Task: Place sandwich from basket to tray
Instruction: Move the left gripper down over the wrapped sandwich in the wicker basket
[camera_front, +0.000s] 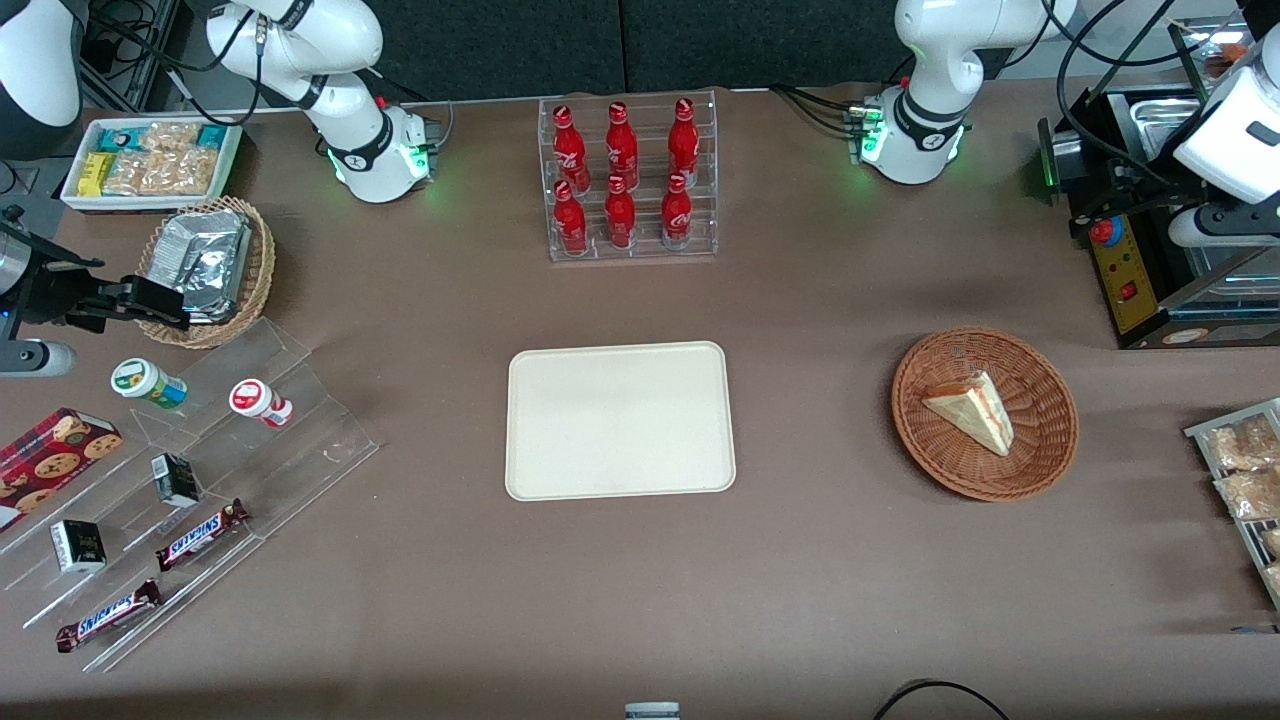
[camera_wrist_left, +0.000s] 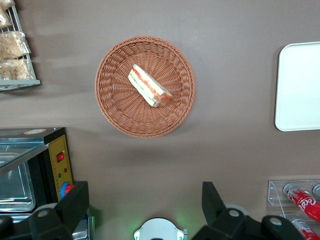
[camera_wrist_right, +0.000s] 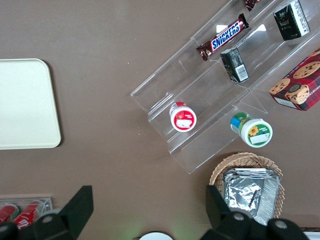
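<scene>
Pincer (camera_wrist_left: 145, 210) hangs high, jaws spread wide and empty, lining up over the sandwich (camera_wrist_left: 149, 86), which lies in the basket (camera_wrist_left: 115, 110), at three o'clock from the bare tray (camera_front: 620, 420).

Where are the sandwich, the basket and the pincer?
sandwich (camera_wrist_left: 149, 86), left wrist view, top bread face.
basket (camera_wrist_left: 115, 110), left wrist view, bare woven wall.
pincer (camera_wrist_left: 145, 202), left wrist view, midway between its open fingertips, high above the table.

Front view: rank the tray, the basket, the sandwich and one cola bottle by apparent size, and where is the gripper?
1. tray
2. basket
3. sandwich
4. cola bottle, close to the sandwich, so unsure

The gripper hovers high above the table, fingers open.
</scene>
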